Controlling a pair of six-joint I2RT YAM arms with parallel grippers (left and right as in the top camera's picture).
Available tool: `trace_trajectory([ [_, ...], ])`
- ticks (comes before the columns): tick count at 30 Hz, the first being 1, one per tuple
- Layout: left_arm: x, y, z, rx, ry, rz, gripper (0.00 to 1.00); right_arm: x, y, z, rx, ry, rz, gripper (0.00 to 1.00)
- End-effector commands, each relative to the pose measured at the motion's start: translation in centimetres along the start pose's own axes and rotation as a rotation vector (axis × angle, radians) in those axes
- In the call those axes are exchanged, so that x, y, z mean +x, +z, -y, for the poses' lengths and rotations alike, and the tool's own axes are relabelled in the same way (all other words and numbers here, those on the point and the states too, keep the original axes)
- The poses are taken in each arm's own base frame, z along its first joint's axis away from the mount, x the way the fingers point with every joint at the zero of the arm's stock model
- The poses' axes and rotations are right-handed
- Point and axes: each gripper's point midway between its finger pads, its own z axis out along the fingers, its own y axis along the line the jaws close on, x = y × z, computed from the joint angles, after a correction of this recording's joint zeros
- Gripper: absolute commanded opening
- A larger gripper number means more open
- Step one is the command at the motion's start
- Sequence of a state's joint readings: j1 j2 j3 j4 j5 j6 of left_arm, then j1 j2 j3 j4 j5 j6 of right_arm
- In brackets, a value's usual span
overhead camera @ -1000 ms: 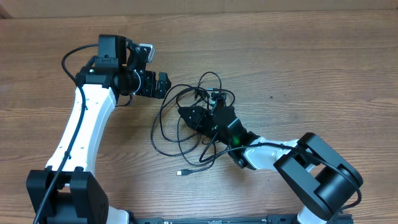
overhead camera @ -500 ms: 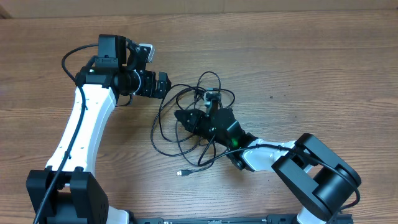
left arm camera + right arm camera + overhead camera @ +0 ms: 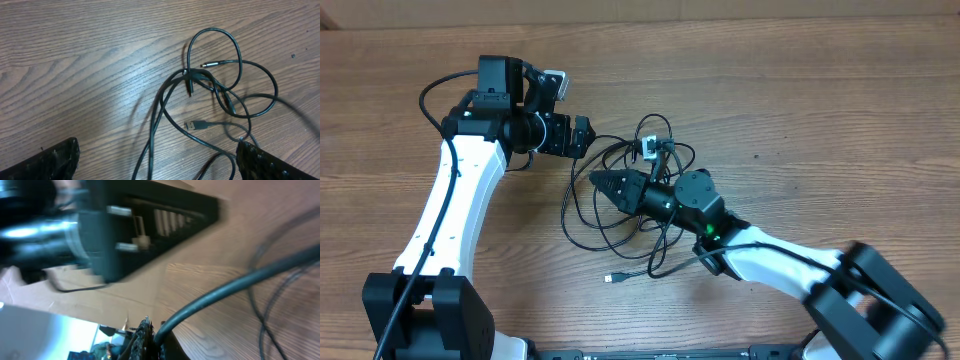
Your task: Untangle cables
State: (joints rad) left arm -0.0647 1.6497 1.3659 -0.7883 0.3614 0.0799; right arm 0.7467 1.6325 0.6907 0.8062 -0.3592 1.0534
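The cables (image 3: 582, 215) are thin black cords lying looped and crossed on the wooden table between the two arms. The left wrist view shows their loops (image 3: 220, 65), one metal-tipped plug (image 3: 212, 64) and a USB plug (image 3: 195, 125). My left gripper (image 3: 585, 137) hovers at the tangle's upper left, open, its fingers (image 3: 55, 160) wide apart with strands running between them untouched. My right gripper (image 3: 598, 180) points left over the tangle, shut on one cable (image 3: 235, 282) that comes out of its jaws (image 3: 156, 327).
A loose USB plug (image 3: 615, 277) lies on the table below the tangle. The left arm's black body (image 3: 150, 225) fills the top of the right wrist view, close by. Bare wood lies to the right (image 3: 840, 130) and at the far left (image 3: 370, 180).
The right gripper has closed on a cable, turned and slid left toward the left gripper, drawing the strands with it. Its arm has swung lower right. The left arm has not moved.
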Motion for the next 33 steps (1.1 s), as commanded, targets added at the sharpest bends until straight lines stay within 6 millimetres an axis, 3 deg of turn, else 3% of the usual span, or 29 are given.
trace_trajectory([
  [1, -0.8, -0.5, 0.1, -0.008, 0.004, 0.022, 1.0, -1.5, -1.2, -4.5, -0.082, -0.109, 0.04, 0.04],
  [10, -0.8, -0.5, 0.1, -0.008, 0.004, 0.022, 1.0, -4.6, -5.9, -13.4, -0.241, -0.231, 0.182, 0.04],
  [12, -0.8, -0.5, 0.1, -0.008, 0.004, 0.022, 1.0, -5.6, -7.9, -16.0, -0.283, -0.306, 0.256, 0.04],
  [20, -0.8, -0.5, 0.1, -0.008, 0.004, 0.022, 1.0, -8.5, -14.3, -22.2, -0.357, -0.473, 0.503, 0.04],
  [21, -0.8, -0.5, 0.1, -0.008, 0.004, 0.022, 0.99, -9.1, -15.9, -23.5, -0.368, -0.508, 0.566, 0.04],
  [30, -0.8, -0.5, 0.1, -0.008, 0.004, 0.022, 1.0, -12.5, -24.9, -27.6, -0.362, -0.59, 0.921, 0.04],
  [33, -0.8, -0.5, 0.1, -0.008, 0.004, 0.022, 1.0, -13.7, -27.6, -27.8, -0.31, -0.603, 1.047, 0.04],
])
